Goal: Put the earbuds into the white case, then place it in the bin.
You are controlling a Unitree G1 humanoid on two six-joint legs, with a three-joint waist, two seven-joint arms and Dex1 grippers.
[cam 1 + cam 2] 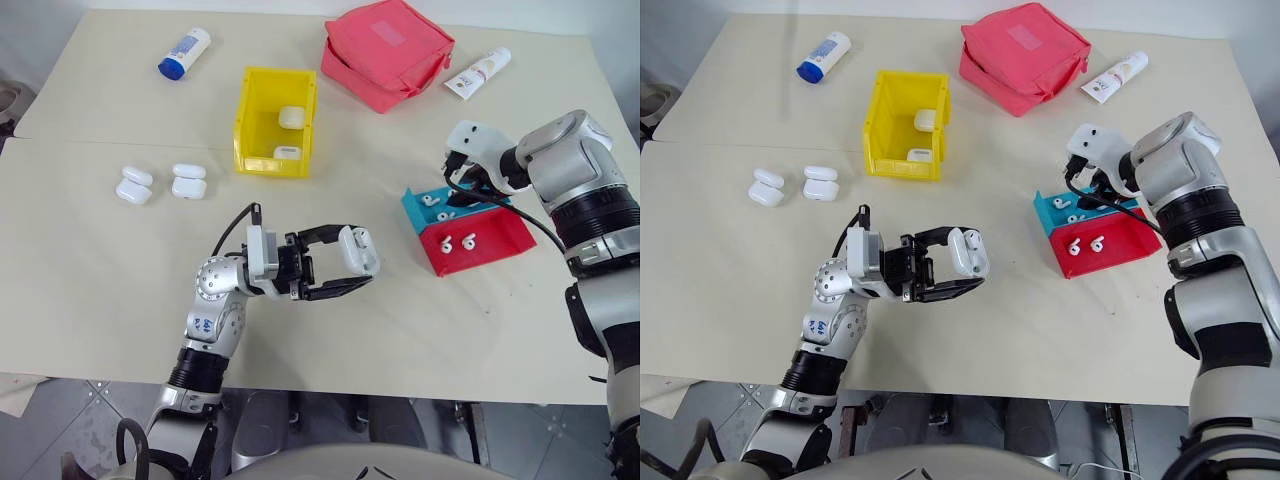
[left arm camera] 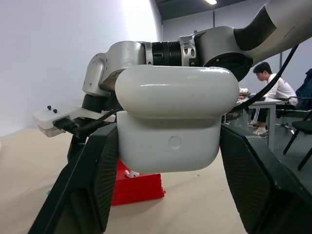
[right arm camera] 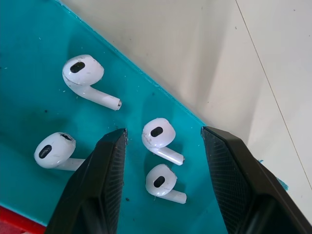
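My left gripper [image 1: 352, 264] is shut on the white case [image 1: 358, 249], holding it above the table's middle; in the left wrist view the case [image 2: 175, 122] sits between both black fingers. My right gripper [image 1: 462, 196] hangs over the teal tray [image 1: 413, 206]. In the right wrist view it [image 3: 163, 134] stands open, its fingers on either side of two earbuds [image 3: 158, 135] lying on the teal floor. Two more earbuds [image 3: 90, 80] lie to one side. The yellow bin [image 1: 248, 118] stands further back with two white cases inside.
A red tray [image 1: 495, 240] with two earbuds adjoins the teal one. Two white cases [image 1: 133, 185] lie at the left. A red pouch [image 1: 388, 52] and two tubes [image 1: 184, 53] lie at the far edge. A person [image 2: 273, 90] sits in the background.
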